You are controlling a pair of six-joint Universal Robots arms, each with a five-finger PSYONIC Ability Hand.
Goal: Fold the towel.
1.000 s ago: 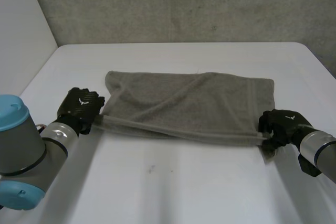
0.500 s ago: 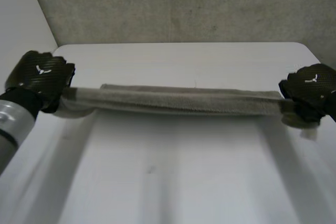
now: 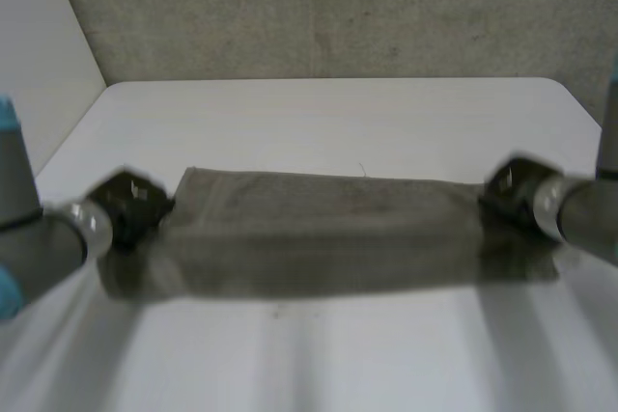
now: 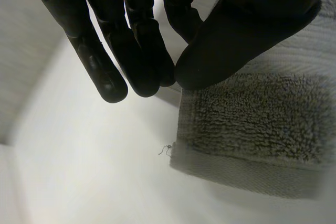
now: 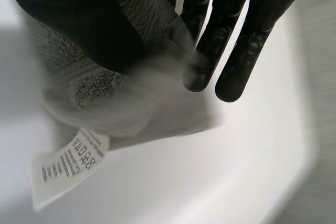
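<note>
Now, robot hands [image 3: 130, 202] [image 3: 507, 185] pinching towel [image 3: 328, 229], short edges

A white label [image 5: 68, 167] hangs at the towel [image 5: 100, 87] corner, printed with a few lines of small dark characters. They are too small to read.

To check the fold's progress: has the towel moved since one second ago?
Yes. The towel now lies farther from the table's back edge, closer to the near side.
</note>
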